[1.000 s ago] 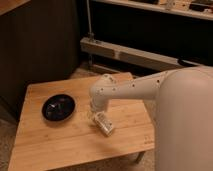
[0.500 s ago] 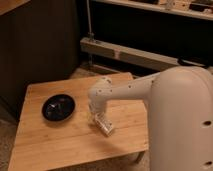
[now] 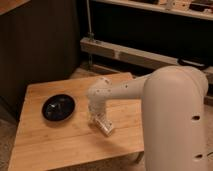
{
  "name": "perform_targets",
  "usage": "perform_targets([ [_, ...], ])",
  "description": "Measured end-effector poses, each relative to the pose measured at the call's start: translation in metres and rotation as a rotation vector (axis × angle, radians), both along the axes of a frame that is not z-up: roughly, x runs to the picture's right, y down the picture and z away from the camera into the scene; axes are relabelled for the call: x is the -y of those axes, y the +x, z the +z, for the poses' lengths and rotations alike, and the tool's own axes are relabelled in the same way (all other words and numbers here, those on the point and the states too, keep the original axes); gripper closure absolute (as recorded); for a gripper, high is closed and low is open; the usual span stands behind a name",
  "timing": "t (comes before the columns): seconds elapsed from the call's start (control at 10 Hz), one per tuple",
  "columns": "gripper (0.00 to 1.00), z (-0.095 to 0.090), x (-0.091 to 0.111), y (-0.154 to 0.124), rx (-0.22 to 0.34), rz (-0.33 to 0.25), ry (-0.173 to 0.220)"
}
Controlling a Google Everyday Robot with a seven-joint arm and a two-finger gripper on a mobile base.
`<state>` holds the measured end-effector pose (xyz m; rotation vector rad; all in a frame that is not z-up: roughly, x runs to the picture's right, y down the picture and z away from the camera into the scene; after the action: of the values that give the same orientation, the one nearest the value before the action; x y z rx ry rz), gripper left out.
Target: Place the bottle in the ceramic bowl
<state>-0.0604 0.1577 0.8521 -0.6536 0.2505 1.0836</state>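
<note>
Tool (image 3: 97,118) pointed downward at the end of my white arm (image 3: 125,92), low over the middle of the wooden worktop (image 3: 55,145). The wrist hides its opening, so I cannot tell whether it is wide, narrow or closed on anything. Just below it lies the bottle (image 3: 104,127), whitish, on its side and slanted, on or very near the boards. I cannot tell whether tool and bottle touch. The ceramic bowl (image 3: 58,107), black and glossy, sits on the worktop near the tool, toward the left of the view, apart from the bottle and with nothing in it. I judge that the low, vertical approach suits a grasp from above across the bottle's narrow width. The transfer to the bowl is not yet made.
</note>
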Motion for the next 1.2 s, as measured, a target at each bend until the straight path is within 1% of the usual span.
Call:
perform_targets([
  [0.1,0.38,0.003,-0.002,0.001,-0.007,-0.002,-0.013],
  [0.2,0.45,0.005,-0.004,0.001,-0.014,-0.001,-0.025],
  [0.5,0.74,0.008,-0.004,0.002,-0.034,0.011,-0.058],
  [0.6,0.85,0.009,-0.003,0.003,-0.044,0.025,-0.076],
  [0.7,0.95,0.01,0.002,0.005,-0.057,0.054,-0.091],
  [0.8,0.99,0.009,0.011,0.008,-0.067,0.085,-0.096],
  [0.9,1.0,0.004,0.026,0.009,-0.078,0.119,-0.1],
  [1.0,1.0,-0.001,0.047,0.007,-0.09,0.16,-0.108],
  [1.1,1.0,-0.002,0.063,0.008,-0.103,0.192,-0.116],
  [1.2,1.0,0.0,0.082,0.01,-0.123,0.239,-0.129],
])
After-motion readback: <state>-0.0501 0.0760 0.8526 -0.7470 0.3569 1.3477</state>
